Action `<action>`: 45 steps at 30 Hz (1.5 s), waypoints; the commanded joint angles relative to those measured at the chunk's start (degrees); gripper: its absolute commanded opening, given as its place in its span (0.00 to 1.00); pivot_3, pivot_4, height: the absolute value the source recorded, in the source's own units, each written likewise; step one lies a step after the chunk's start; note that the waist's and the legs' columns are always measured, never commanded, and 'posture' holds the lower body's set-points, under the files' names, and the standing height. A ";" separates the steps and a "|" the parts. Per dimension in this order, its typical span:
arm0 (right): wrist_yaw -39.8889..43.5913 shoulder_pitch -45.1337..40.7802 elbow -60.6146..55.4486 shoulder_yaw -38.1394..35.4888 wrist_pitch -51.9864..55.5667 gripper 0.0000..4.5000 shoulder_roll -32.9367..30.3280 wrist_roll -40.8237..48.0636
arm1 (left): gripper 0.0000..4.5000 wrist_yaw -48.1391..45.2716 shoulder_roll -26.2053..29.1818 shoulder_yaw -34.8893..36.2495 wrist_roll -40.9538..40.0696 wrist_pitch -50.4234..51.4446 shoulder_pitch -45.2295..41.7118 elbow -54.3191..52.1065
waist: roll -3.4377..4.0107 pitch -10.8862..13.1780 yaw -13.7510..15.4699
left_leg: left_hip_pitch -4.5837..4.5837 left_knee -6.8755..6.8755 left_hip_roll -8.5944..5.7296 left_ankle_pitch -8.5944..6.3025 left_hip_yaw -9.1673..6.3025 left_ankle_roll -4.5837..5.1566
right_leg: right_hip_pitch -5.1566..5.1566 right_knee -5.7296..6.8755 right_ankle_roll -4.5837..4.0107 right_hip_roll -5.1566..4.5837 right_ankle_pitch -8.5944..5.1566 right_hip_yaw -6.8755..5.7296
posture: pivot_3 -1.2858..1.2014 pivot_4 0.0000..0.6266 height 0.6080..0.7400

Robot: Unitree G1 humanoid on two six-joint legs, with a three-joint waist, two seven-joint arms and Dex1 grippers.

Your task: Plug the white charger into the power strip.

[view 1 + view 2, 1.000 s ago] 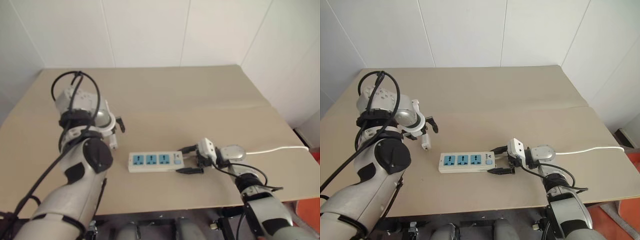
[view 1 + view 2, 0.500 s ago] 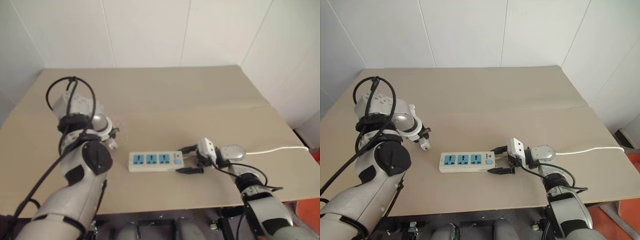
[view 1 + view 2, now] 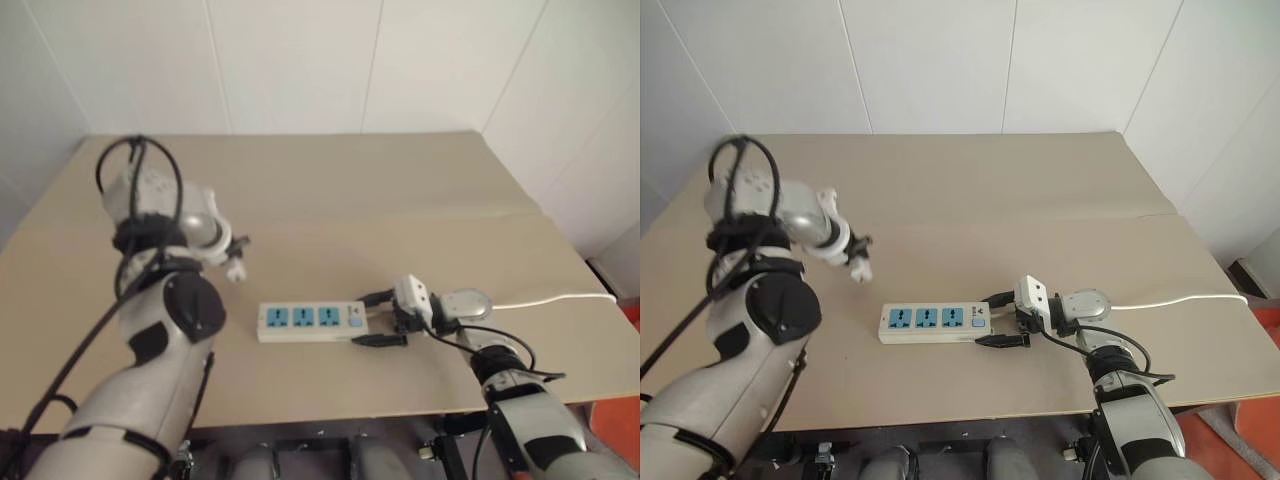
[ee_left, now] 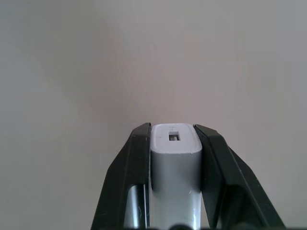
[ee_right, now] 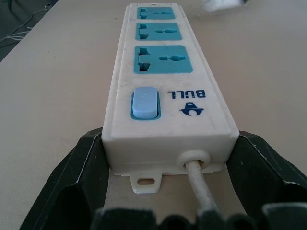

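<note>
Left gripper (image 4: 174,163): fingers pinched on the white charger (image 4: 175,158), one black finger flat on each side face. The charger's port end points toward the wrist camera; the prongs cannot be seen, so which way they face is uncertain. In the head views gripper and charger hang above the table (image 3: 420,190), near the strip's far end and apart from it. The side grip probably leaves the plug face free for insertion.

Right gripper (image 5: 168,163): fingers spread around the cord end of the power strip (image 5: 163,81), one just beside each long edge; contact looks likely on both sides. The cord (image 5: 199,179) runs back between the fingers. This bracing appears meant to stop the strip sliding under a push.

Power strip: flat on the table, blue switch (image 5: 144,102) nearest the right gripper, three blue sockets beyond it, all empty.

Task stage: charger lifted, not yet carried over a socket.
</note>
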 commanded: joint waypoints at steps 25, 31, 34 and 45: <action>-0.35 1.77 1.03 2.29 0.33 0.76 -0.30 -3.74 | 0.23 -93.67 10.13 -36.80 -25.24 -55.25 47.91 -43.70 | 0.37 -0.24 0.08 | 0.35 -0.04 0.07 -0.07 0.65 0.07 | 0.52 -0.59 -0.08 0.13 0.02 0.16 | 0.52 0.24 1.00; -1.19 2.23 0.12 2.53 0.40 0.76 0.34 -3.97 | 0.23 -101.98 6.14 -41.31 -20.86 -67.39 47.36 -35.39 | 0.38 -0.24 0.01 | 0.37 -0.04 0.10 -0.08 0.67 0.10 | 0.51 -0.59 -0.09 0.18 0.02 0.18 | 0.52 0.24 1.00; -1.45 2.76 -0.45 2.56 0.45 0.76 0.34 -3.92 | 0.23 -103.65 4.06 -42.09 -18.96 -71.09 46.17 -30.71 | 0.38 -0.24 -0.04 | 0.38 -0.03 0.10 -0.07 0.67 0.11 | 0.52 -0.59 -0.08 0.18 0.02 0.19 | 0.52 0.24 1.00; -1.67 4.46 -2.45 2.94 0.96 0.76 0.22 -3.95 | 0.23 -109.09 0.23 -43.83 -13.83 -81.27 43.47 -20.43 | 0.37 -0.24 -0.09 | 0.36 -0.03 0.13 -0.10 0.67 0.17 | 0.51 -0.60 -0.07 0.25 0.01 0.22 | 0.52 0.24 1.00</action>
